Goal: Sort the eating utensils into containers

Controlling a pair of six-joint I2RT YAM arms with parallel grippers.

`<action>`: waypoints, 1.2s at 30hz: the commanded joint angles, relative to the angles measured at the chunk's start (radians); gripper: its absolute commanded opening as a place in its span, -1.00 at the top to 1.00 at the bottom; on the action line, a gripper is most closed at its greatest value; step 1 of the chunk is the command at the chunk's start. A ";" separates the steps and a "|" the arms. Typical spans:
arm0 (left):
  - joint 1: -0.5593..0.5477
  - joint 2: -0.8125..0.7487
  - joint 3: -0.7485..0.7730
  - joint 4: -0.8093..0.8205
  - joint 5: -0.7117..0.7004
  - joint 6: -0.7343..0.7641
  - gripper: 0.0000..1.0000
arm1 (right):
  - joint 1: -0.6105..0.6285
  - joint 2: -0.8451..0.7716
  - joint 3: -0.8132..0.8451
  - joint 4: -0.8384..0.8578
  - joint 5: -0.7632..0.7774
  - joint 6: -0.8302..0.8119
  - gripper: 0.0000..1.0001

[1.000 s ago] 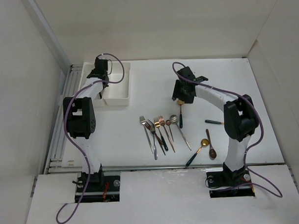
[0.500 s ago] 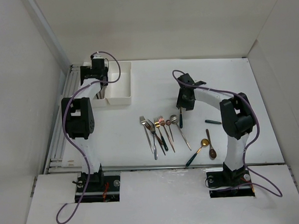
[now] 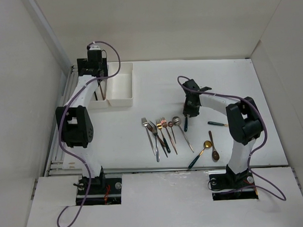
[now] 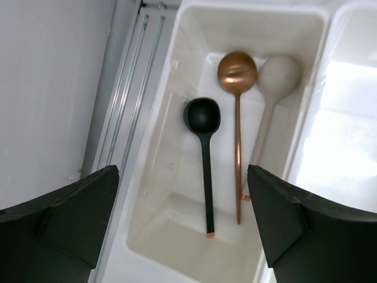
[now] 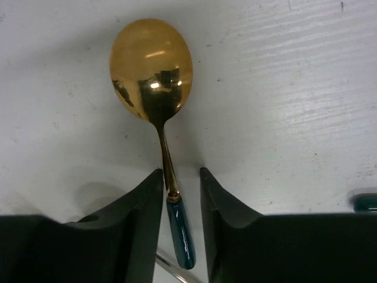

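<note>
**Item in hand:** gold spoon (image 5: 151, 68) with a dark green handle. It lies on the bench (image 3: 230, 81) right of centre, about midway between the far and near edges.

**Right claw** (image 5: 181, 177): my fingers are set narrow either side of the spoon's neck. They do not pinch it yet.

**Left claw** (image 4: 182, 177): released and empty, hanging over the left bin (image 4: 253, 7) at the far-left corner.

**Left bin holds:** black spoon (image 4: 203, 118), copper spoon (image 4: 237, 71), pale spoon (image 4: 278, 73).

**Right bin** (image 3: 123, 79): I see no utensil in it.

**Unsorted:** the loose forks (image 3: 159, 133) and a few more spoons, lying toward the near edge.

**Step, by my reckoning:** pick-up of a spoon.

**Next move calls for:** a firm pinch at the neck and a straight lift. Then I carry it to the far-left corner, with my left claw moved off the spoon bin first.
</note>
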 commanded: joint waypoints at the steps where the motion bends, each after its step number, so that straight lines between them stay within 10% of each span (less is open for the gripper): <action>1: -0.002 -0.111 0.069 -0.053 0.027 -0.073 -0.69 | 0.008 0.061 -0.008 -0.014 -0.024 0.022 0.31; 6: -0.002 -0.223 0.037 -0.054 0.254 -0.068 -0.30 | 0.008 0.092 0.026 -0.023 -0.024 0.011 1.00; 12: -0.033 -0.259 0.010 -0.184 0.776 0.097 -0.32 | 0.008 0.010 0.106 -0.056 0.070 0.011 1.00; 23: -0.274 -0.237 0.012 -0.318 1.223 0.214 -1.00 | 0.072 -0.116 0.572 -0.091 0.185 -0.009 1.00; 36: -0.299 -0.237 0.047 -0.222 1.289 0.088 -1.00 | 0.217 -0.060 0.716 0.038 -0.085 0.083 1.00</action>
